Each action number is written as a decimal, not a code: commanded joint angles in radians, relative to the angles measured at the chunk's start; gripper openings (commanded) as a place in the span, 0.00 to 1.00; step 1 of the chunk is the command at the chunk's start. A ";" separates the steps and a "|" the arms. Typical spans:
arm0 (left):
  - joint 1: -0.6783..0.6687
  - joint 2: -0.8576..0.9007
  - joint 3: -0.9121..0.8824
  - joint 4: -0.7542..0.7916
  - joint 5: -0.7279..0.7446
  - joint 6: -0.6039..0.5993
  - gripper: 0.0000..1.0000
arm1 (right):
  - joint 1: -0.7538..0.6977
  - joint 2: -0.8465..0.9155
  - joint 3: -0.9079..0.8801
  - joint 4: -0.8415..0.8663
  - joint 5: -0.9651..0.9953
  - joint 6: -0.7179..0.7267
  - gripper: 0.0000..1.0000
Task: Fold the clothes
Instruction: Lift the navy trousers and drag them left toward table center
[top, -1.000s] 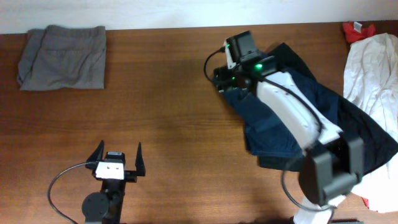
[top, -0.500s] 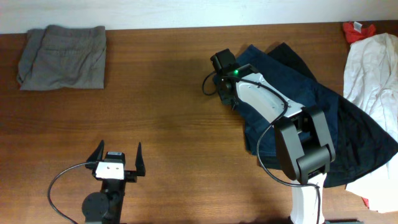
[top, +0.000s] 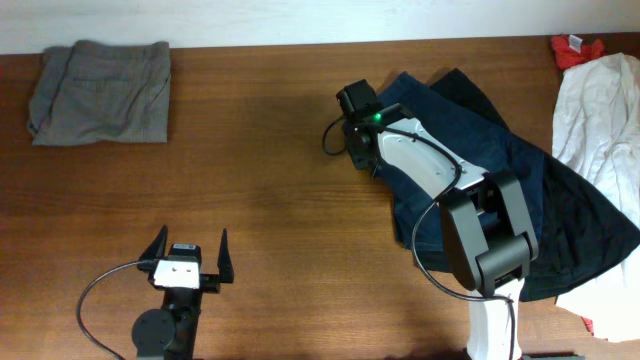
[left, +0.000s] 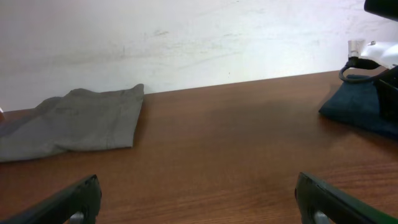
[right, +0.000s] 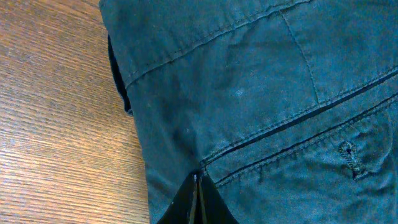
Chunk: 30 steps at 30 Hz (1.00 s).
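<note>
The clothes (top: 505, 150), a dark navy garment with stitched seams, lie spread at the right of the table, partly under my right arm. My right gripper (top: 358, 122) is down at the garment's upper-left edge. In the right wrist view the clothes (right: 261, 93) fill most of the frame, and the right gripper (right: 198, 186) is shut, its black fingertips pinched together on the fabric by a seam. My left gripper (top: 190, 255) rests near the front left of the table, far from the clothes. The left gripper (left: 199, 202) is open, with only bare wood between its fingers (left: 68, 202).
A folded grey garment (top: 100, 90) lies at the back left, grey garment (left: 74, 121) also showing ahead of the left wrist. A black garment (top: 590, 230) lies under the navy one's right side. A white cloth (top: 600, 110) and a red item (top: 572, 45) sit at the far right edge.
My right arm came down and left onto the navy garment's upper-left edge, and its jaws closed on the fabric. The left arm has not moved.
</note>
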 joint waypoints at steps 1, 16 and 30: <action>0.005 -0.005 -0.008 0.000 -0.003 0.016 0.99 | 0.010 -0.075 0.008 0.001 0.002 0.034 0.04; 0.005 -0.005 -0.008 0.000 -0.003 0.016 0.99 | 0.329 -0.361 0.008 0.032 -0.025 0.062 0.04; 0.005 -0.005 -0.008 0.000 -0.003 0.016 0.99 | 0.607 -0.291 0.008 0.219 -0.092 0.214 0.04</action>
